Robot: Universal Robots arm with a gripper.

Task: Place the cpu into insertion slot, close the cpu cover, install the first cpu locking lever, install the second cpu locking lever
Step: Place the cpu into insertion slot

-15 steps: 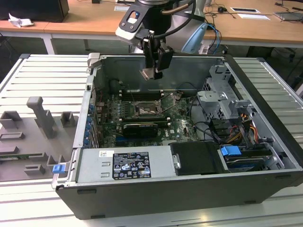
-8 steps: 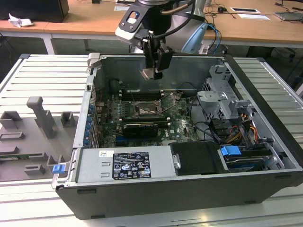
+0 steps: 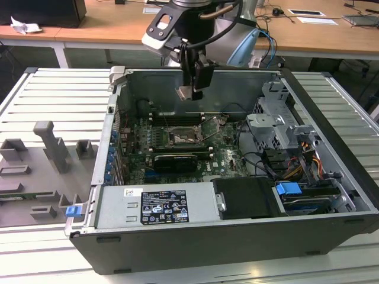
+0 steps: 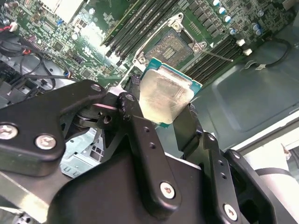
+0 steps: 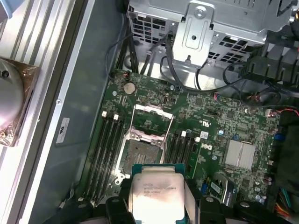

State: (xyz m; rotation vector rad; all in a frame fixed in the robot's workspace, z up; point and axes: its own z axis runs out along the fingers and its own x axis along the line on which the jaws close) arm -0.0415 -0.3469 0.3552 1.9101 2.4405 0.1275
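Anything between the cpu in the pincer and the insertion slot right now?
Nothing: in the exterior view the cpu hangs above the insertion slot with only bare air between.

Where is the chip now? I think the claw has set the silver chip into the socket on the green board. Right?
Not in the socket: the claw holds the silver chip above the green board, and the socket lies empty, as the second wrist view shows.

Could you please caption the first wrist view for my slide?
The hand holds the cpu above the insertion slot, cpu cover open.
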